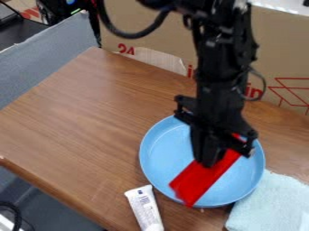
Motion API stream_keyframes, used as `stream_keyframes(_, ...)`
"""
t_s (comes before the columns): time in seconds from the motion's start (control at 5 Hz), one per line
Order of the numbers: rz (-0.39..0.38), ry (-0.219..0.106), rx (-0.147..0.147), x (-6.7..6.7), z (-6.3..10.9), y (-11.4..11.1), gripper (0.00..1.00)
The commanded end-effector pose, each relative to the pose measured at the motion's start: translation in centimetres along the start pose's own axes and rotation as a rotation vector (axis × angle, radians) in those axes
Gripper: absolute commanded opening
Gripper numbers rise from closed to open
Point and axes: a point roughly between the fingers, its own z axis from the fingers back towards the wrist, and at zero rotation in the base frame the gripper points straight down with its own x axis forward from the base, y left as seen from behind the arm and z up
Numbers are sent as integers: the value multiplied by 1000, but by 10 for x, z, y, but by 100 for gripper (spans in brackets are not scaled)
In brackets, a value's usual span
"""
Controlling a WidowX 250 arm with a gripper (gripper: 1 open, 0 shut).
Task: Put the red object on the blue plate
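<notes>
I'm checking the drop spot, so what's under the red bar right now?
The blue plate lies beneath the red bar, held tilted by the claw. Whether its low end touches the plate is unclear.

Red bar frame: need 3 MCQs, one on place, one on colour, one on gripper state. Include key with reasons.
1. Where is the red object?
A. On the bare wooden table
B. Over the blue plate, lower end inside it
C. On the teal cloth

2. What colour is the cloth at the lower right?
A. Pale teal
B. Orange
C. Black

3. What is the gripper doing?
A. Open, holding nothing
B. Shut on the white tube
C. Shut on the red object

Key: 1 B, the bar slants down within the plate's rim. 2 A, the cloth beside the plate is pale teal. 3 C, the fingers clamp the bar.
</notes>
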Motion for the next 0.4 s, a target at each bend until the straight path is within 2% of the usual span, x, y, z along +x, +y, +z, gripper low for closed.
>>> stream_keyframes(0.0,16,-70,24,16,24,-2,0)
stream_keyframes(0.2,1,-91,39,35,42,10,0)
